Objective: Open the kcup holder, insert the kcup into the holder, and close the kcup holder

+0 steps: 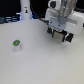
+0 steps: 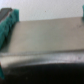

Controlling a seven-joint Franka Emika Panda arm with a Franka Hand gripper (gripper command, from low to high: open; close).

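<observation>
The kcup [image 1: 16, 44], a small white pod with a green top, stands alone on the white table [image 1: 40, 65] toward the exterior view's left. My gripper [image 1: 59, 35] hangs at the upper right of that view, far from the kcup, its fingers spread around a flat grey block. In the wrist view the teal fingertips [image 2: 7, 21] sit wide apart at either side of the gripper [image 2: 45, 22], over a flat grey surface with a dark front band [image 2: 45, 70]. This looks like the kcup holder seen close up. In the exterior view the holder shows between my fingers.
A tall white bottle-like object [image 1: 25, 9] with dark marks stands at the back of the table, to the exterior view's left of the arm. Dark clutter lines the back edge [image 1: 7, 20].
</observation>
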